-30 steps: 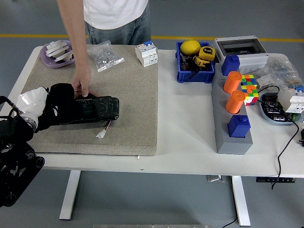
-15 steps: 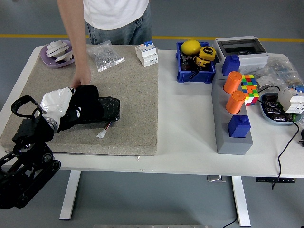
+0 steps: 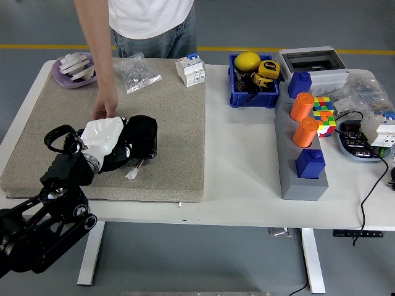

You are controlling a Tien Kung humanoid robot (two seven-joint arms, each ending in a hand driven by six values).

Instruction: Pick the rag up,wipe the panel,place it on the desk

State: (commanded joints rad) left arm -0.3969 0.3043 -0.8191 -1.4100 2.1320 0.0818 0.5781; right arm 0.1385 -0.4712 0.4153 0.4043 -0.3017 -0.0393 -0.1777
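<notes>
Robot's left hand (image 3: 133,139) pressing a dark rag (image 3: 143,131) over the panel (image 3: 137,153) at centre left of the frame.

The hand, wrapped in white, is lying curled on the rag atop the black panel, which is resting on the beige mat (image 3: 179,123) on the white worktop (image 3: 241,160). A person's hand (image 3: 105,108) is touching the panel's far edge just above. The arm is reaching in from the lower left corner.
</notes>
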